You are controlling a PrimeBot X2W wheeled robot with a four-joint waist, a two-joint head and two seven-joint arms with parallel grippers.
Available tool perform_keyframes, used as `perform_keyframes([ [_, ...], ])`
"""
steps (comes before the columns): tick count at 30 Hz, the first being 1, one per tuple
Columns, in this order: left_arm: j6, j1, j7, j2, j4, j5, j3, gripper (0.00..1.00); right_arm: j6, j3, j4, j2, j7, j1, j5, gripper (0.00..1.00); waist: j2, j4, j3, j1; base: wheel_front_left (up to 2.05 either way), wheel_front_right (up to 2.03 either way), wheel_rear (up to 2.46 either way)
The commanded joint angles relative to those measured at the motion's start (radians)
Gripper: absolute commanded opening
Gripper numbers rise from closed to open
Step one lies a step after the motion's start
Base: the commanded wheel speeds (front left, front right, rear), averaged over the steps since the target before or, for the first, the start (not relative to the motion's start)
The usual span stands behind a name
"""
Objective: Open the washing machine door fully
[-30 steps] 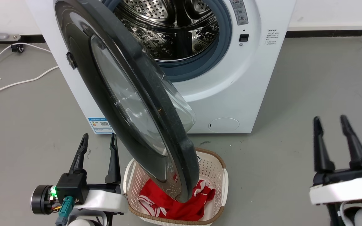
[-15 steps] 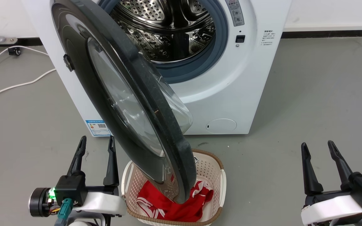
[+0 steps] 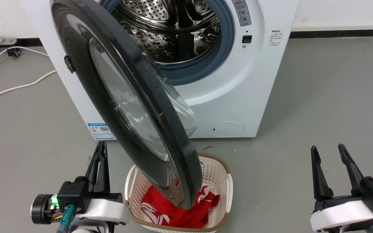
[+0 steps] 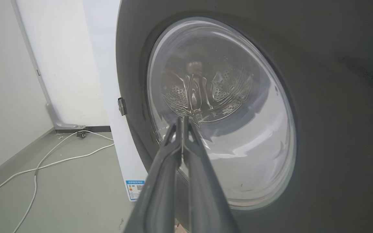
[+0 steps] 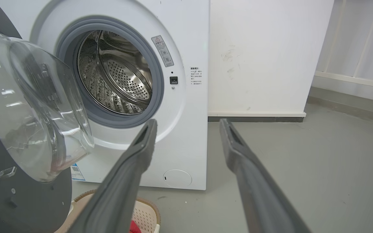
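1. The left gripper [image 3: 101,146] has its fingers pressed together on nothing, low beside the outer face of the door [image 3: 125,97]. In its wrist view the tips aim at the door glass, and touch cannot be told.
2. The right gripper [image 3: 327,148] sits spread and empty, well apart on the far side.
3. The door hangs about half open, hinged on the robot's left. Its free edge juts out over the basket [image 3: 228,181] of red cloth [image 3: 173,210], and the drum [image 3: 173,32] is already exposed.
4. The step in hand looks like lining up for the final swing.
5. Next, the door must sweep further toward the robot's left. The left gripper stands on that side, so it would have to hook the rim and draw, or clear the path while the right pushes the inner face.
6. Half a second ago the left fingers were spread, and now they are clamped. The right gripper is as it was then, lower than a second ago. The door angle looks unchanged.
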Motion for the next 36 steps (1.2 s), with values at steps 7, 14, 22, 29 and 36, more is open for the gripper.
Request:
perform_keyframes([
  [7,0.008,-0.026,-0.002,-0.001,-0.053,-0.006,0.009,0.0,-0.001,0.004,-0.003,0.004,-0.005,-0.013,0.011,1.0,0.0,0.001,0.005,0.0,0.0,0.0,0.0],
  [14,0.015,-0.08,-0.002,0.0,-0.234,0.024,0.0,0.0,-0.001,0.006,0.0,0.004,-0.002,-0.014,0.014,1.0,0.0,0.006,0.007,0.0,0.0,0.0,0.0],
  [22,0.034,-0.142,-0.002,0.012,-0.473,0.084,-0.033,0.0,-0.001,0.008,0.002,0.004,0.002,-0.017,0.017,1.0,0.0,0.007,0.009,0.0,0.0,0.0,0.0],
  [29,0.003,-0.194,-0.002,0.014,-0.591,0.101,-0.138,0.0,-0.001,0.009,0.006,0.004,0.003,-0.023,0.023,1.0,0.0,0.002,0.011,0.0,0.0,0.0,0.0],
  [36,-0.048,-0.179,0.011,0.006,-0.541,0.057,-0.332,0.0,-0.001,0.015,0.012,0.004,0.004,-0.022,0.025,1.0,0.0,-0.003,0.011,0.0,0.0,0.0,0.0],
])
